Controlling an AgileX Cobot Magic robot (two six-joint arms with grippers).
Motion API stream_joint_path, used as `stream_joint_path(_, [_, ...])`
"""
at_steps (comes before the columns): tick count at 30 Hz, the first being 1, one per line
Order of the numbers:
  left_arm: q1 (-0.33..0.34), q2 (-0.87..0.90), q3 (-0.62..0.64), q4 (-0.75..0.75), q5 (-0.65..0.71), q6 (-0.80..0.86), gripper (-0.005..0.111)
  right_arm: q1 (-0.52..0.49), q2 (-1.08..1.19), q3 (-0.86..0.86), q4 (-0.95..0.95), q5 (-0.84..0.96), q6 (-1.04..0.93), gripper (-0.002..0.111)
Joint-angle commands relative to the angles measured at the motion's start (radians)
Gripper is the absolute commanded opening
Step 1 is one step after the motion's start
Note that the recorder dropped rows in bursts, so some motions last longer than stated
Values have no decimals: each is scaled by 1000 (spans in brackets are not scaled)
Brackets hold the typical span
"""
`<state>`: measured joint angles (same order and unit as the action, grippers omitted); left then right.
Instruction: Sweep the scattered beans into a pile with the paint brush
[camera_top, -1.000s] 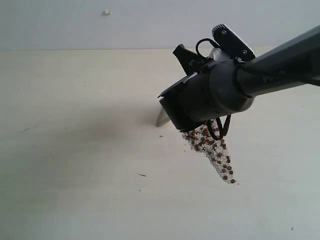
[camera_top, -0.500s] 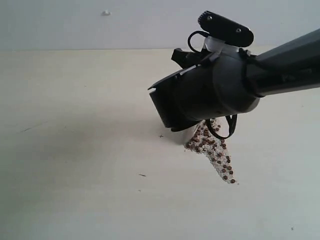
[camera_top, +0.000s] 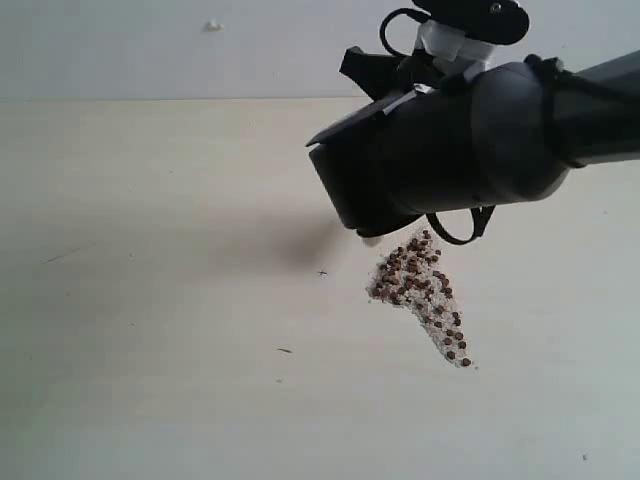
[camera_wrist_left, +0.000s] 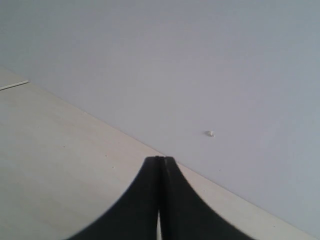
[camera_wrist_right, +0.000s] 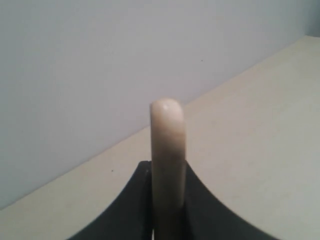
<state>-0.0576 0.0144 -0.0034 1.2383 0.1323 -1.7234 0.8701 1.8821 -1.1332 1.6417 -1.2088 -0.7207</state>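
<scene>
Pale cream counter (camera_top: 150, 300) is backed by a plain grey wall (camera_top: 120, 50). Bulky dark grey right arm (camera_top: 450, 150) is seen over the middle right of the counter. Right gripper (camera_wrist_right: 167, 165) is clamped on the cream handle of the wide flat paint brush (camera_wrist_right: 167, 130). Whitish brush tip is glimpsed beneath the wrist, just beside the pile; contact cannot be told. Left gripper (camera_wrist_left: 160, 162) is closed, nothing held. Tiny reddish-brown beans (camera_top: 415, 290) are gathered in a wedge on the counter below the arm.

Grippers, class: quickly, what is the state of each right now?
Left gripper: shut, holding nothing.
Right gripper: shut on the paint brush.
</scene>
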Motion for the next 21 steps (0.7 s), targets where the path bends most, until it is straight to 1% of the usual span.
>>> stream_joint_path(1, [1,-7,3,8,2,1,0,1,-46,0,-62,-12,-90,0])
stream_joint_path(3, [1,-7,3,8,2,1,0,1,-64,0,-95,-12,-163,0])
stream_joint_path(6, [1,-7,3,8,2,1,0,1,-92,0,-159,-12,-343,0])
stream_joint_path(7, [1,-7,3,8,2,1,0,1,-102,0,-169,-12,-427,0])
stream_joint_path(9, [1,-7,3,8,2,1,0,-5,-119,0,-174,-12,-534,0])
stream_joint_path(14, [1,-7,3,8,2,1,0,-54,-173,0,-115,167,-797,0])
stream_joint_path(21, [1,-7,3,8,2,1,0,-140,-216,0,-3,340,-1145,0])
